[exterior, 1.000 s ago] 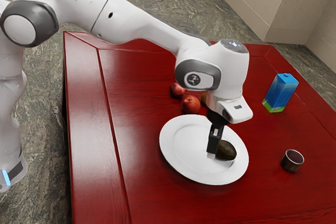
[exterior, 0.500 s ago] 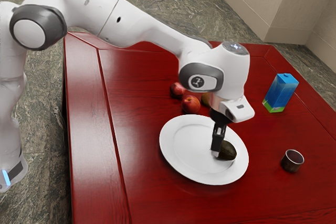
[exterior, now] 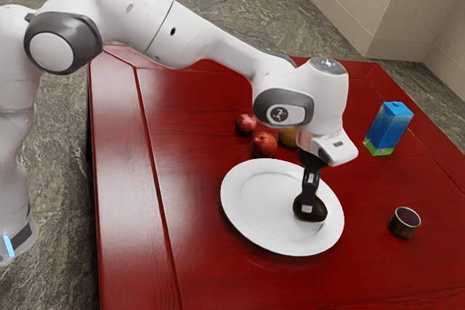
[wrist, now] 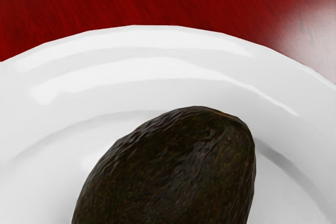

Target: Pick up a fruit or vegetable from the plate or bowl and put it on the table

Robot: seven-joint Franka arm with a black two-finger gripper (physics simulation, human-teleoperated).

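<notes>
Exterior view: my jaws are down at the dark avocado, which lies on the white plate; can't tell if they're spread or pinching it. Plate sits on the red counter. Beyond the plate: a red fruit, a smaller red one, a yellowish-brown one. Blue-green carton upright, small cup near the plate. Wrist view: avocado on the plate, inside its rim.
</notes>
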